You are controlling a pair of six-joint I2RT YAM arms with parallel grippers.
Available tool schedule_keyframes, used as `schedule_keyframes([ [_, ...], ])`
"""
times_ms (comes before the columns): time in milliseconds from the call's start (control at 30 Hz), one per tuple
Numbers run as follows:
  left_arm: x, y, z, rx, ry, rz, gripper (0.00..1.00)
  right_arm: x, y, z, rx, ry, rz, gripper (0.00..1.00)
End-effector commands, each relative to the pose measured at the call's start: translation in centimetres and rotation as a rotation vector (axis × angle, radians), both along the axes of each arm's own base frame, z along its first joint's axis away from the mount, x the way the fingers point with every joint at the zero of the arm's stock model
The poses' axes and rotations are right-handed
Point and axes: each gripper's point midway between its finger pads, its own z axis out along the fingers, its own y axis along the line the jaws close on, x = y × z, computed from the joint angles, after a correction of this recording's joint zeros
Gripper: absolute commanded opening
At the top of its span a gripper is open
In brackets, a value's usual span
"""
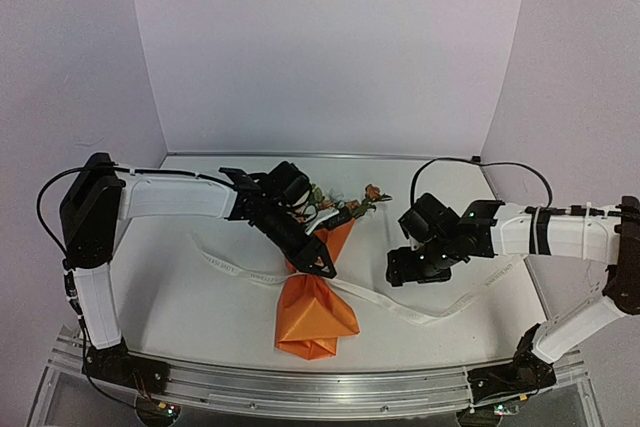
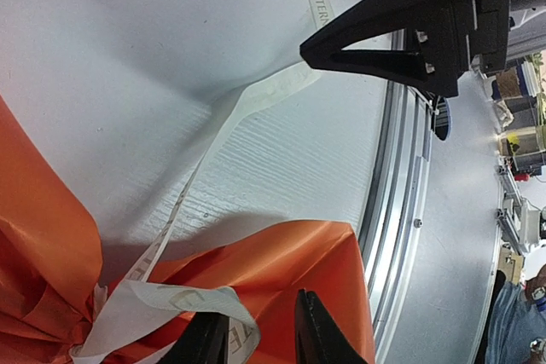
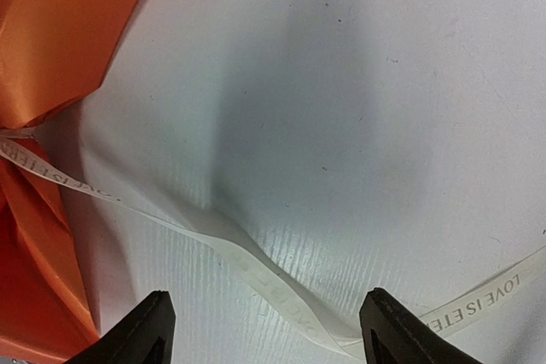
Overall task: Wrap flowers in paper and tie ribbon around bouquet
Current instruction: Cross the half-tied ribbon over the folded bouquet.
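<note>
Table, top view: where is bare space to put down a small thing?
Free: the far strip between the flowers and the back wall; the near-left patch between ribbon and front rail. Crowded: the middle, around the bouquet and right gripper.

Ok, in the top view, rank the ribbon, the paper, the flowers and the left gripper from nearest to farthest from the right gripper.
1. ribbon, lying just beneath the right gripper.
2. paper and flowers, both off to its left; too close to call.
3. left gripper, farther left, at the paper's pinched waist.
</note>
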Motion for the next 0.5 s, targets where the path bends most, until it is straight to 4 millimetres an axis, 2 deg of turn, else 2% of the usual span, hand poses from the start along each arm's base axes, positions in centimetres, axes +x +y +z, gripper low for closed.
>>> schedule_keyframes([
  [0, 0.0, -1.2, 2.5, -0.074, -0.034, -0.050, 0.39, 0.6, 0.0, -0.1, 0.033, -0.003, -0.036, 0.78],
  [200, 0.0, -2.1, 3.4, -0.098, -0.051, -0.047, 0.49, 0.7, -0.7, -0.4, 0.029, 0.004, -0.057, 0.79],
  [467, -1.1, -4.1, 2.9, -0.071, -0.046, -0.105, 0.41, 0.9, -2.3, -1.3, 0.026, 0.022, -0.127, 0.80],
])
